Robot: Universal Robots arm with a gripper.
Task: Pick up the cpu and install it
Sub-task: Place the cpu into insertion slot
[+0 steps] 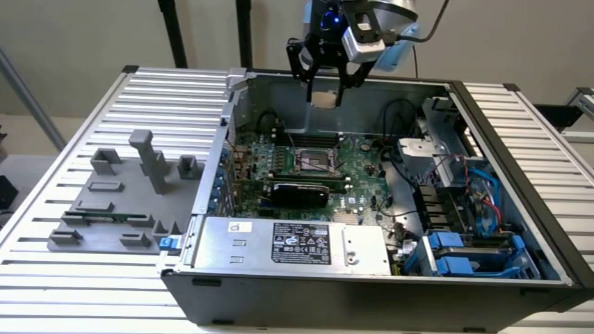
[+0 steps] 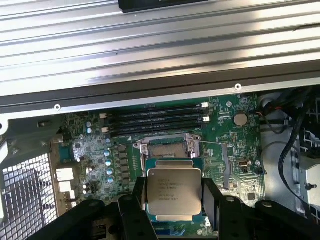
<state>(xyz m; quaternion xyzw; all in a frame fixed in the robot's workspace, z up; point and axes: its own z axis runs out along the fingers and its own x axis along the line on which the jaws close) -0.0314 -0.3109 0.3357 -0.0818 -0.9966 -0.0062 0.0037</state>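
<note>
Clamped on the cpu (image 1: 324, 99) by two opposite edges, the pincer (image 1: 327, 90) hangs in the air well above the socket (image 1: 314, 161), toward the far wall of the open case (image 1: 371, 299). The edge grip leaves the chip's underside free and its pale top level, presumably so it can meet the socket flat. In the wrist view the black fingers (image 2: 137, 205) flank the chip's sides. The socket shows just past the chip's far edge, so I judge the two are not yet lined up.

Well to the exterior view's left of the socket, outside the case, lies a grey fixture tray (image 1: 111, 209) with posts and shallow recesses, likely a holder for parts. The socket itself sits on the green motherboard (image 1: 362, 202), its middle looking bare. Nearer the camera than the socket lies the silver box (image 1: 292, 243) with a black label. To the exterior view's right of the socket, cables and blue drive brackets (image 1: 460, 250) crowd the case, apart from the chip.
</note>
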